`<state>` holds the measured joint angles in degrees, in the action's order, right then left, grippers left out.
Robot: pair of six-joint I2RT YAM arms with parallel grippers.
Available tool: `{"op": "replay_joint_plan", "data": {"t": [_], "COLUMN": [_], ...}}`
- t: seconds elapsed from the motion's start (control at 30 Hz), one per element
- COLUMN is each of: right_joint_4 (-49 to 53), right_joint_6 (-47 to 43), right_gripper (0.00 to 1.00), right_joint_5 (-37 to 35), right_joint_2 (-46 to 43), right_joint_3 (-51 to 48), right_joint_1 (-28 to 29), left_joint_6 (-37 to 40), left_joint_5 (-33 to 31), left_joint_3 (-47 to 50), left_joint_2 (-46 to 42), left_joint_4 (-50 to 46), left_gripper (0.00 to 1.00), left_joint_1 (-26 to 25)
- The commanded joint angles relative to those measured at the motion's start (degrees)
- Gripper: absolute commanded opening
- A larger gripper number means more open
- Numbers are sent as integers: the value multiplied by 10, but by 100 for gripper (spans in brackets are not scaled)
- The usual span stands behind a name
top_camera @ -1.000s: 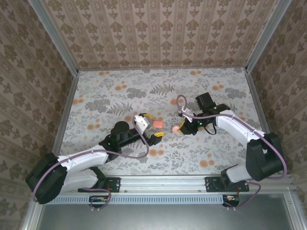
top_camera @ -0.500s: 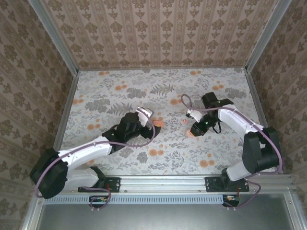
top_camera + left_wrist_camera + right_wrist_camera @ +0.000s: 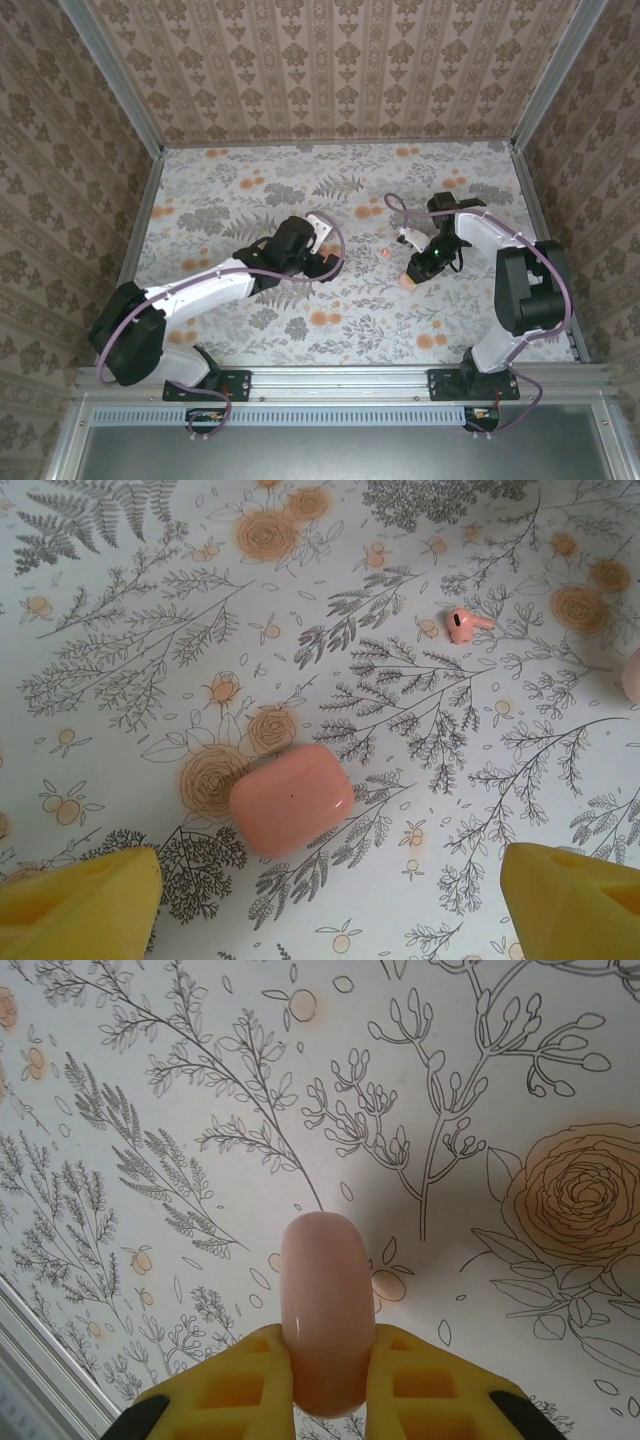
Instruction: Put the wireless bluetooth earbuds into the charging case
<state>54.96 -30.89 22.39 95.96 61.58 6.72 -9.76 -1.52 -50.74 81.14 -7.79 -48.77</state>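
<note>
Left gripper [image 3: 325, 910] hangs open over the closed charging case [image 3: 291, 798] on the floral table [image 3: 120, 730]. One earbud [image 3: 462, 624] lies well apart from the case. Right gripper [image 3: 328, 1385] is clamped on a pale-pink rounded object [image 3: 327, 1290].

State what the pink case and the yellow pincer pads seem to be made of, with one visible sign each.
Case: probably plastic, satin finish; smooth rounded shell, soft sheen. Left pincer pads: perhaps rubber or foam, matte; dull, no glare.
</note>
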Motion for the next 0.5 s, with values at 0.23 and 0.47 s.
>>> {"op": "replay_joint_plan", "data": {"t": [0.23, 0.47], "right_joint_4": [36, 29], "right_joint_6": [-3, 1], "right_gripper": [21, 26], "right_joint_5": [-21, -35], "right_joint_2": [43, 48], "right_joint_3": [25, 34], "right_joint_1": [-21, -29], "left_joint_6": [-83, -119], "left_joint_5": [-18, 7], "left_joint_3": [-130, -203], "left_joint_2": [83, 140], "left_joint_4": [-182, -258], "left_gripper": [89, 90], "left_joint_1": [-3, -3]}}
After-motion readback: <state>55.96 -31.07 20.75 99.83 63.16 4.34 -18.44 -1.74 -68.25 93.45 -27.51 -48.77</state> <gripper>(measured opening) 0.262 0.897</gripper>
